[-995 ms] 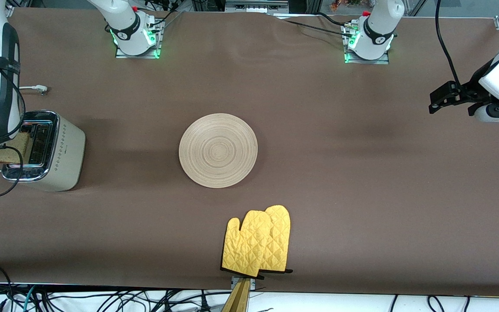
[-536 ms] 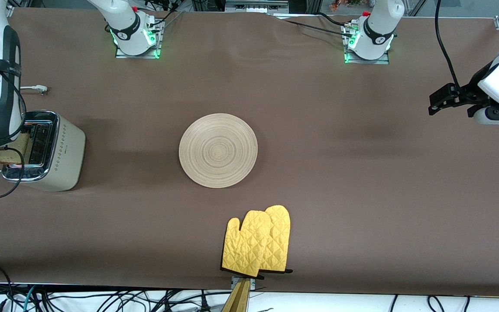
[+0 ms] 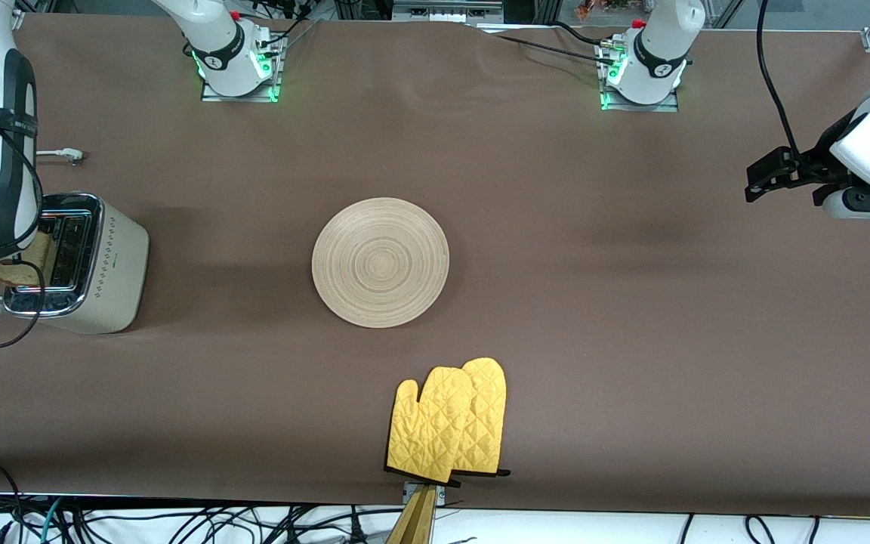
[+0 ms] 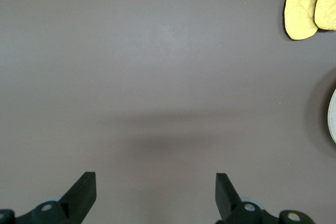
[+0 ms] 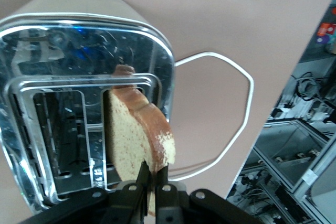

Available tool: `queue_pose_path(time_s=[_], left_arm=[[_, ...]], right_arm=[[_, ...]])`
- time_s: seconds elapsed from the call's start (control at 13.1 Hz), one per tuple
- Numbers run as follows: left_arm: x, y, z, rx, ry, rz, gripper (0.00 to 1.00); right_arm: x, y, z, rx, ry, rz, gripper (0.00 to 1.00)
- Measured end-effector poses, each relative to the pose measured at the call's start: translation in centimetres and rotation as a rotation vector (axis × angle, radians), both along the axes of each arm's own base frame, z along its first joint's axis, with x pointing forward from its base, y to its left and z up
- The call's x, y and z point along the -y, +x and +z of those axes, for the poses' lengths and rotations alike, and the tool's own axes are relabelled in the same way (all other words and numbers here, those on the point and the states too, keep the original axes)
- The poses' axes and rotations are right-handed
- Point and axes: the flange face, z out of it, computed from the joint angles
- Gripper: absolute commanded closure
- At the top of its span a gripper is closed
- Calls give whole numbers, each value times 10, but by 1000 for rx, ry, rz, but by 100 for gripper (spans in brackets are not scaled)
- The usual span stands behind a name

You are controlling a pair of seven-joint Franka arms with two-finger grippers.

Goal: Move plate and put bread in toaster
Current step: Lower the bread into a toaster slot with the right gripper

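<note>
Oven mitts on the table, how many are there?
2. The oven mitts lie side by side, partly overlapping, at the table edge nearest the front camera, nearer to it than the plate. None seems hidden.

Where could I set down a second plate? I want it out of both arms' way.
Bare cloth lies between the plate and the left pincer, and between plate and toaster. It is crowded at the toaster, where the right pincer holds the bread, and tighter between the plate and oven mitts.
</note>
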Motion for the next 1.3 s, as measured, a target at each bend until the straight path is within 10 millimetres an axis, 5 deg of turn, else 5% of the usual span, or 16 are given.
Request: queue_pose_path(time_s=[0.84, 1.3], left_arm=[[-8, 6, 3, 44, -2, 15, 0], [-8, 7, 2, 42, -2, 16, 0]], right_arm=[[-10, 4, -35, -13, 85, -38, 100], [-12, 5, -39, -10, 97, -42, 100]])
